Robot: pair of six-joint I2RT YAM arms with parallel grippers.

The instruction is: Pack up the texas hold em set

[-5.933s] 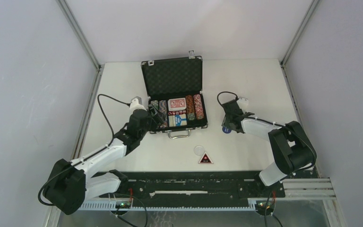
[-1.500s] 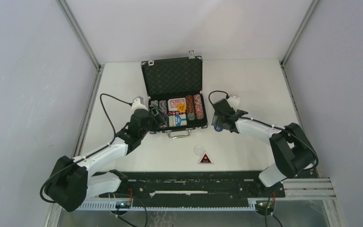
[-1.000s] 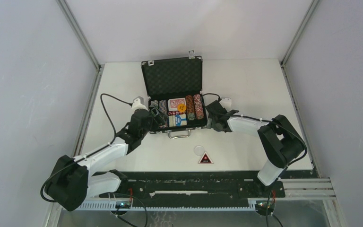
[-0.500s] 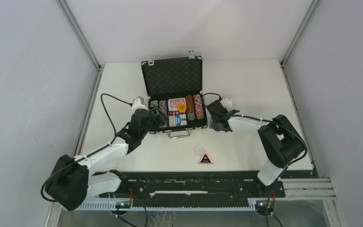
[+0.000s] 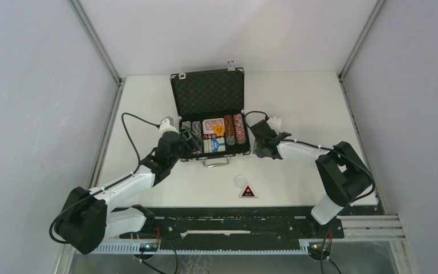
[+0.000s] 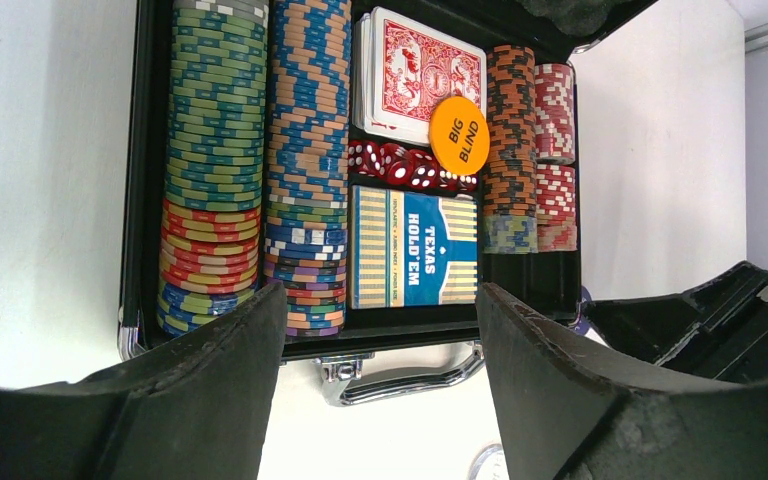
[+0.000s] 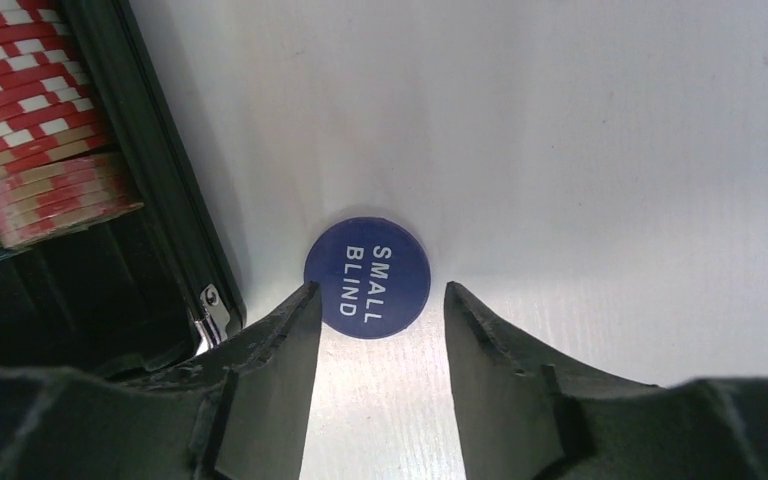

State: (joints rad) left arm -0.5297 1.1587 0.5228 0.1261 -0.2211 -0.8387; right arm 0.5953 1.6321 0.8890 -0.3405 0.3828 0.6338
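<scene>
While lying open mid-table (image 5: pixel 296 97), points its handle (image 5: pixel 216 162) at the arm bases: briefcase (image 5: pixel 207 94). Lid up on far side, foam facing near edge. Long axis left-right, parallel to hinge.

Inside tray: chip stacks (image 6: pixel 305 150) on their sides, rows running hinge-to-handle, two left of centre, two right. Between them, red deck (image 6: pixel 420 70) at hinge end, blue deck (image 6: pixel 415 247) at handle end, red dice (image 6: pixel 405 165) in the slot between decks. Orange BIG BLIND token (image 6: pixel 459 134) flat across red deck's corner and over the dice.

Blue SMALL BLIND token (image 7: pixel 367 278) flat on table, outside case, just beside right wall at handle-end corner.

Right arm: extended in from right, forearm low and roughly left-right, wrist pitched down. Right gripper (image 7: pixel 380 292) at table level, jaws partly spread, straddling near rim of blue token. Tip nearer case at token's edge, sliver of table visible at other tip; no pinch visible.

Left arm: stretched diagonally from near-left toward case's near-left corner. Left gripper (image 6: pixel 380 290) over handle side of case, jaws wide apart, holding nothing.

White disc (image 5: pixel 240 181) and red triangle marker (image 5: pixel 248 192) on table between handle and bases.
</scene>
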